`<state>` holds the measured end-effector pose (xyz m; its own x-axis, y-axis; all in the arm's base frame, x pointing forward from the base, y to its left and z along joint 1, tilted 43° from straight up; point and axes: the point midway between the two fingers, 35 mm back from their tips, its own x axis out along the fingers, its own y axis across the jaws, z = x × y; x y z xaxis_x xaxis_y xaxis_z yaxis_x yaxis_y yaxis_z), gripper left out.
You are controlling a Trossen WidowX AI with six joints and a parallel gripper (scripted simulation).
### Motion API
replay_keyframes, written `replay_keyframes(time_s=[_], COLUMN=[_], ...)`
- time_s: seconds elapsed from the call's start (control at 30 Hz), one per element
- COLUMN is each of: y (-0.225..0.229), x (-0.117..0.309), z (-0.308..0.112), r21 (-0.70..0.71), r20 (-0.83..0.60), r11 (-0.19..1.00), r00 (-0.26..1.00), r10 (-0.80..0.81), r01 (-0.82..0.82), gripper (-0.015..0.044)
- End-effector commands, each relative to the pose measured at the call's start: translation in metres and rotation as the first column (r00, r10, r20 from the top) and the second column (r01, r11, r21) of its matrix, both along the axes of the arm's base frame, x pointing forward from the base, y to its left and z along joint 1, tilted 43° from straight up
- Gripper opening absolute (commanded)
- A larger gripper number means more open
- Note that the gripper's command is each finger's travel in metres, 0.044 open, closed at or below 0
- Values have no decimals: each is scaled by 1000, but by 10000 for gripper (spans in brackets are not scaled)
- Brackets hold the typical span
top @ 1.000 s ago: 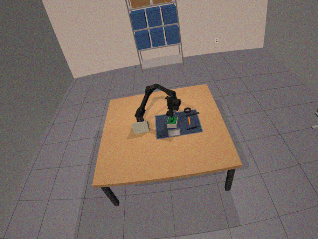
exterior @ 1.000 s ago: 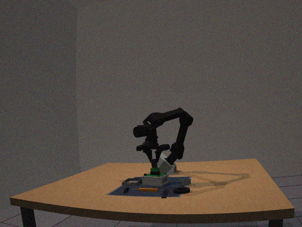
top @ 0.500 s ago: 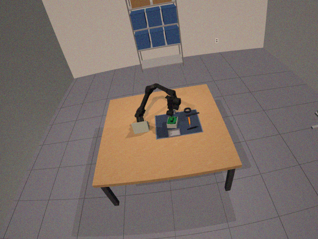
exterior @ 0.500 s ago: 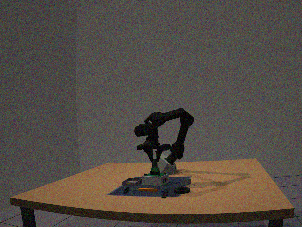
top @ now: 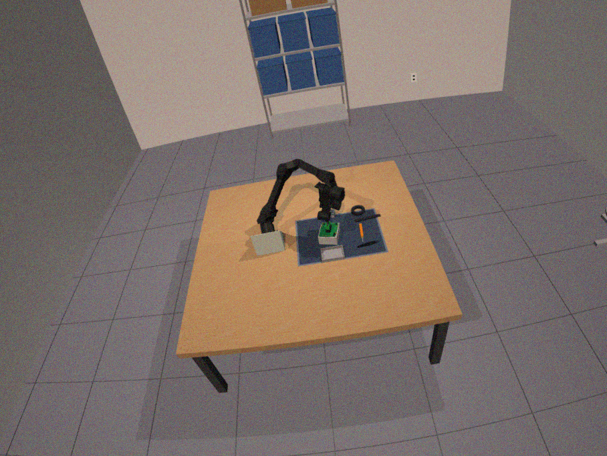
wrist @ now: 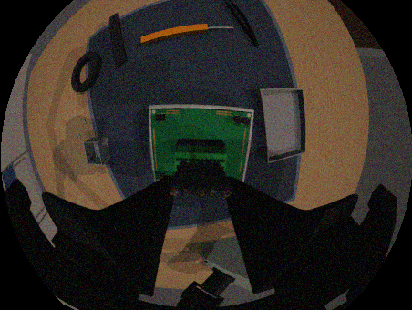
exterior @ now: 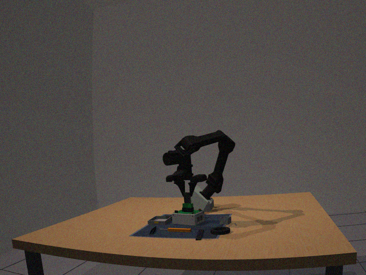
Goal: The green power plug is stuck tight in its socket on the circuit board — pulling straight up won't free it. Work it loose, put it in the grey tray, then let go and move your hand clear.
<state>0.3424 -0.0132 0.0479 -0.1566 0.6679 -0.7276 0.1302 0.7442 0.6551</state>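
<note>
You have one circuit board (top: 335, 226) (exterior: 177, 211) (wrist: 198, 125), one grey tray (top: 332, 253) (exterior: 152, 222) (wrist: 282, 160), one black ring (top: 352, 212) (exterior: 220, 232) (wrist: 74, 78), and one orange-handled tool (top: 361, 231) (exterior: 179, 230) (wrist: 174, 33). You also have two dark slim items, seemingly, though dim light blurs their kind. Behind stand six blue bins and one shelf rack (top: 299, 50).
</note>
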Motion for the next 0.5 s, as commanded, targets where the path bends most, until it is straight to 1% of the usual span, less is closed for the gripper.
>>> replay_keyframes(time_s=[0.0, 0.07, 0.37, 0.4, 0.47], y=[-2, 1, 1, 1, 1], x=[0, -1, -1, -1, -1], z=[-2, -6, -6, -6, -6], r21=[-7, -7, -7, -7, -7], r20=[23, 23, 23, 23, 23], r11=[1000, 1000, 1000, 1000, 1000], r00=[999, 999, 999, 999, 999], r10=[-28, -28, -28, -28, -28], r01=[28, 28, 28, 28, 28], gripper=[0, 0, 236, 249, 249])
